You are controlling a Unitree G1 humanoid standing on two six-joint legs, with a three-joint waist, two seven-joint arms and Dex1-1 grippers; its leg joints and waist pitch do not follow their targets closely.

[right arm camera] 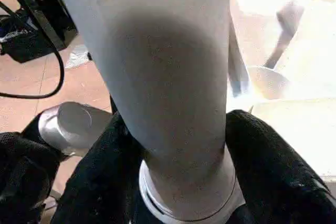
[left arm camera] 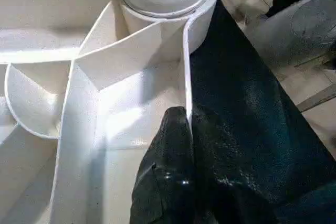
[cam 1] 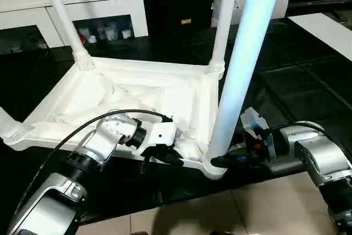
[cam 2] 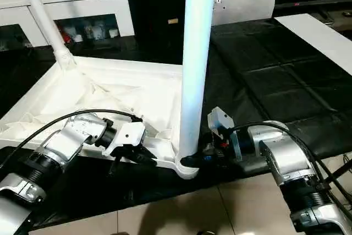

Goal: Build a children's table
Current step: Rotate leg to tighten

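White plastic rectangular table top (cam 1: 137, 94) lies upside down, ribbed underside up, on black-covered table above tiled floor (cam 1: 220, 213). Left pincer (cam 1: 165, 157) clenched on the top's near rim wall, one black finger each side in left wrist view. Right pincer (right arm camera: 173, 145) grasping long white tapered round leg (cam 2: 195, 59) low down; leg stands upright in near corner socket (cam 2: 186, 168). Other legs upright in other corners.
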